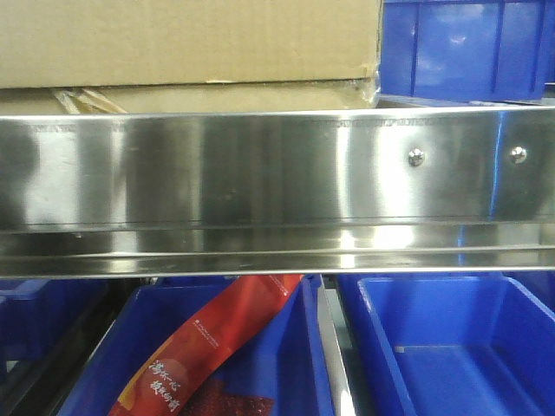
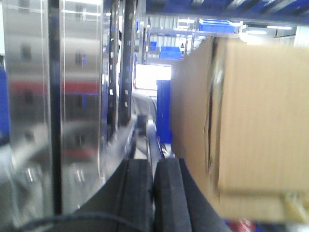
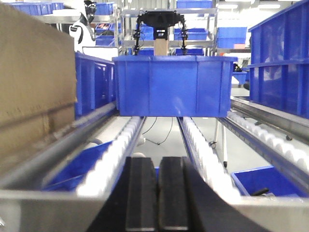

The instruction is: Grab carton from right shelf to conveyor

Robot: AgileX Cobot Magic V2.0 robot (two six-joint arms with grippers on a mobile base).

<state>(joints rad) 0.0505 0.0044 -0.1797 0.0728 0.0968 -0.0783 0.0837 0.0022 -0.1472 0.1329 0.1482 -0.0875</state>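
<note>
Since it's nearest the lens, left claw (image 2: 154,166): pads pressed together, holding nothing, box (image 2: 251,121) close beside it
right claw (image 3: 158,164): pads together too, nothing held
box: sitting on top of the shiny steel shelf (image 1: 260,173)
blue bin (image 3: 174,84): on rollers (image 3: 207,154), ahead of right claw

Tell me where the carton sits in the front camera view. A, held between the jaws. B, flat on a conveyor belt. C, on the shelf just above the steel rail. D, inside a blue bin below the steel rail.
C: the carton rests on the shelf, directly above its shiny front rail, with a blue bin beside it.
</note>
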